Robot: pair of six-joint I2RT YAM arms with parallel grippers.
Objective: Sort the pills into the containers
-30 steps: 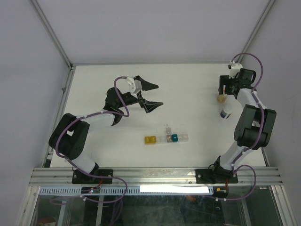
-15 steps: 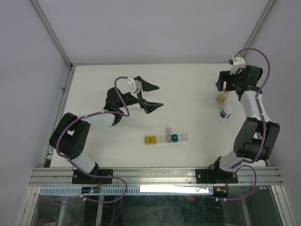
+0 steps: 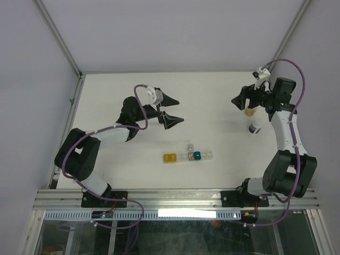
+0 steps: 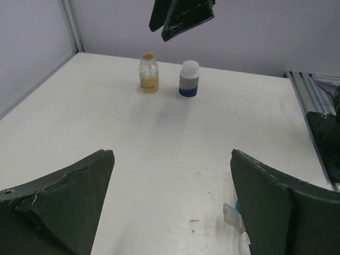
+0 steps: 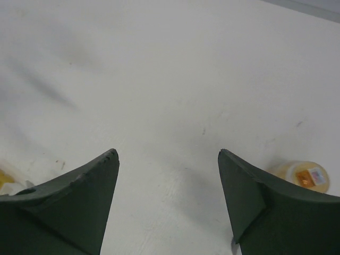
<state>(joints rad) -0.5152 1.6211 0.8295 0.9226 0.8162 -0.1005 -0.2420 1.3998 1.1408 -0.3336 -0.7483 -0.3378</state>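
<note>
The containers [image 3: 187,156] are a short row of cells on the table: yellow [image 3: 170,158], grey [image 3: 190,156], teal [image 3: 197,155] and clear [image 3: 207,154]. The pills show only as a tan mass inside a small glass bottle [image 3: 248,111], also seen in the left wrist view [image 4: 149,73] and the right wrist view [image 5: 304,177]. My left gripper [image 3: 179,109] is open and empty above the table, up and left of the row [image 4: 171,154]. My right gripper [image 3: 239,96] is open and empty just left of the bottle [image 5: 167,151].
A white bottle with a blue band [image 3: 255,127] stands next to the pill bottle, also in the left wrist view [image 4: 189,78]. A clear cell lid [image 4: 234,215] stands open by my left gripper's right finger. Metal frame rails run along the table's edges.
My right gripper has swung left from above the pill bottle and now points out over bare table. The left arm has barely moved.
</note>
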